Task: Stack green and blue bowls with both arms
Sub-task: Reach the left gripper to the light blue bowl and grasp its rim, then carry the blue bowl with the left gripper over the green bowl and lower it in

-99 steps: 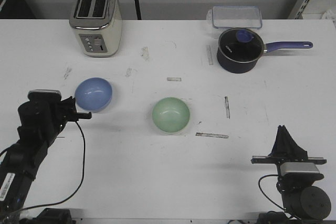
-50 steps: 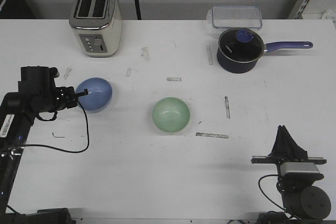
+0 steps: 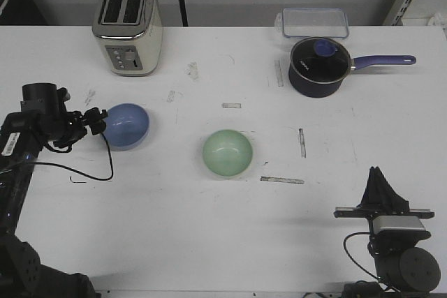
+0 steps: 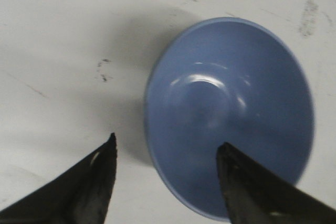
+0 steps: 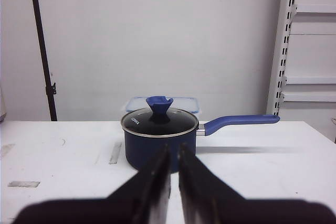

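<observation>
The light blue bowl (image 3: 127, 125) sits upright on the white table at the left. The pale green bowl (image 3: 228, 153) sits upright near the middle, apart from it. My left gripper (image 3: 98, 121) is open at the blue bowl's left rim. In the left wrist view the gripper (image 4: 167, 145) straddles the rim of the blue bowl (image 4: 231, 114), with one finger over the table and one over the bowl's inside. My right gripper (image 3: 379, 188) rests at the front right, far from both bowls. In the right wrist view it (image 5: 174, 150) is shut and empty.
A toaster (image 3: 128, 24) stands at the back left. A dark blue lidded saucepan (image 3: 319, 66) with its handle pointing right stands at the back right, also in the right wrist view (image 5: 159, 135). A clear lidded container (image 3: 314, 22) lies behind it. Tape marks dot the table (image 3: 209, 228).
My left arm has moved down, and its gripper has come to the blue bowl's left rim. The bowls and right arm have not moved.
</observation>
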`<act>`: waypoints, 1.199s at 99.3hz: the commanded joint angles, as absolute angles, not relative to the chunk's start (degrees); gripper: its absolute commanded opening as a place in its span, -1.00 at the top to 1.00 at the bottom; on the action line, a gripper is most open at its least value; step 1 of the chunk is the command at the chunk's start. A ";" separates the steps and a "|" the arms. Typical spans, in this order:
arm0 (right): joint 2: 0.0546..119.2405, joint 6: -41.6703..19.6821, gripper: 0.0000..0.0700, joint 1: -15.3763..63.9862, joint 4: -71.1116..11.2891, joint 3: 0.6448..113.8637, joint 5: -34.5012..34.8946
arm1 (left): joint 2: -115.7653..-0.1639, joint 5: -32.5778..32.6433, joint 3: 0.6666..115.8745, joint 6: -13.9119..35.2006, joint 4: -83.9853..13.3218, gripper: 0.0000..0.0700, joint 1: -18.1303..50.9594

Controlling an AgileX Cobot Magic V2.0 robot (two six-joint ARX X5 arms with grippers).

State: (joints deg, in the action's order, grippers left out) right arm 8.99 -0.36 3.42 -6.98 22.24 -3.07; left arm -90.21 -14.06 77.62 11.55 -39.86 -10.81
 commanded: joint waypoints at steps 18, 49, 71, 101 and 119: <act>8.95 -0.12 0.95 3.46 -6.20 22.37 -2.98 | -93.78 -12.19 79.02 11.66 -36.95 -0.40 -10.87; 8.95 -0.12 0.95 3.46 -6.17 22.37 -2.98 | -99.94 -12.08 79.02 11.64 -36.07 -0.38 -8.43; 8.95 -0.12 0.95 3.46 -6.17 22.37 -2.98 | -100.84 -12.01 79.02 14.06 -35.27 0.29 -7.49; 8.95 -0.12 0.95 3.46 -6.20 22.37 -2.98 | -99.66 -12.01 79.29 15.18 -35.79 1.00 -7.42; 8.95 -0.12 0.95 3.46 -6.20 22.37 -2.98 | -96.62 -12.05 82.61 16.08 -38.52 1.00 -7.03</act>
State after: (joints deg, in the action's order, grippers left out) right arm 8.99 -0.36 3.42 -6.98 22.24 -3.07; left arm -98.06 -11.92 79.33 15.25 -38.28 -7.25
